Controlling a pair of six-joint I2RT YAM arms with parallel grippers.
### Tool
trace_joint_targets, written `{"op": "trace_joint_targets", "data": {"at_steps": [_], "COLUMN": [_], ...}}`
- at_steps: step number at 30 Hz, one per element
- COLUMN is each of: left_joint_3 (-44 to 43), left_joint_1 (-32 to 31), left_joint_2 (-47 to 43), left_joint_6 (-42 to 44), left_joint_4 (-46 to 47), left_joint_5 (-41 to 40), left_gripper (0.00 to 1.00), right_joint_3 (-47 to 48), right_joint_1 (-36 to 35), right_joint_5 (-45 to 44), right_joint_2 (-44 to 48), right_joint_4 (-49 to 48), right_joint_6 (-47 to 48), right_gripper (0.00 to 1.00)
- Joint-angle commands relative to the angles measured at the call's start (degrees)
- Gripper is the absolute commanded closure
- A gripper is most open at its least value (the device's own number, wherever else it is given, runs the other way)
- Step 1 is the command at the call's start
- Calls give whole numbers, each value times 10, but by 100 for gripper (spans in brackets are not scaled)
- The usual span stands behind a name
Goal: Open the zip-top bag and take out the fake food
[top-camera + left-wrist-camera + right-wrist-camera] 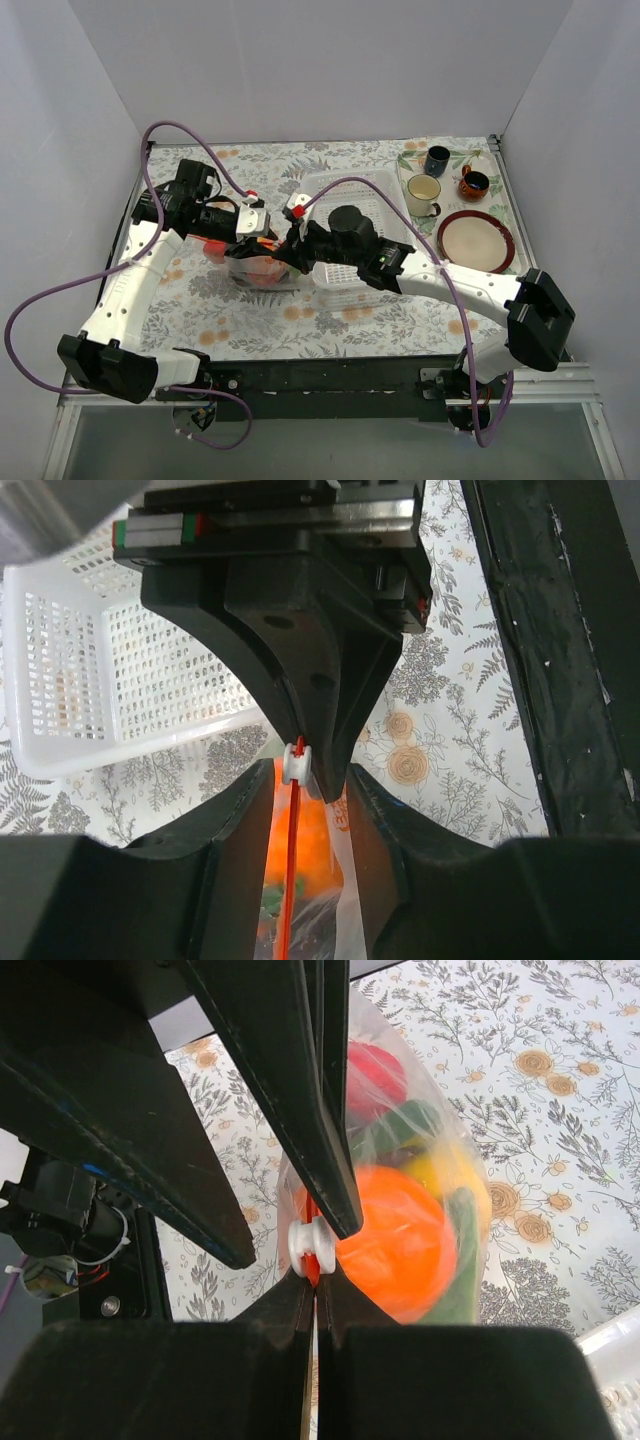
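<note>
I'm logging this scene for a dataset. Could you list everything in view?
cloth: one, floral, under everything
basket: one, white, centre of cloth
bag: one, clear with red strip, left of basket
slider: one, white, on the strip
food: several, orange, red, yellow, green, inside bag
mugs: three, dark blue, cream, red-brown, far right
plate: one, cream with red rim, nearer than the mugs
arms: two, white and black, left arm and right arm, near edge
cables: two, purple, looping off the arms
left end effector: one, black, fingers either side of bag top, grip unclear
right end effector: one, black, shut on bag's strip
</note>
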State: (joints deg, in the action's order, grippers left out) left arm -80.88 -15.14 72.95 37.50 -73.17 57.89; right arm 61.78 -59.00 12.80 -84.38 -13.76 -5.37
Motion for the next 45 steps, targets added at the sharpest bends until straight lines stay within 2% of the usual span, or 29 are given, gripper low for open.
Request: {"op": "trace_joint_targets", "data": {"at_steps": [1,18,25,30,33,38,45], "left_joint_3": [-25,14,-3,-8,-8,2,18], "left_joint_1": [-1,-7,-8,-8,-8,-8,-8], "left_joint_2": [-17,-31,-21,-18,-18,-23,-38], "left_joint_6": [3,-10,-13,-8,-6,-9,-51], "left_joint_4": [-5,21,16,8,5,16,93], "left_joint_5": [22,12,13,6,-8,-32,-95], "left_gripper": [64,65,73,84,87,89,89], "right_joint_3": [28,38,48,48,45,39,24], "right_joint_1": [-3,-6,-9,-9,-9,-9,-9], "right_joint_5": [10,11,13,8,2,-16,-44], "right_joint_2": [-3,-10,-16,-15,-9,10,39], "right_joint_4": [-18,-13,-8,-4,0,0,8], "right_joint_6": [2,-2,-1,-1,2,11,20], "right_gripper": [99,99,99,99,99,99,99]}}
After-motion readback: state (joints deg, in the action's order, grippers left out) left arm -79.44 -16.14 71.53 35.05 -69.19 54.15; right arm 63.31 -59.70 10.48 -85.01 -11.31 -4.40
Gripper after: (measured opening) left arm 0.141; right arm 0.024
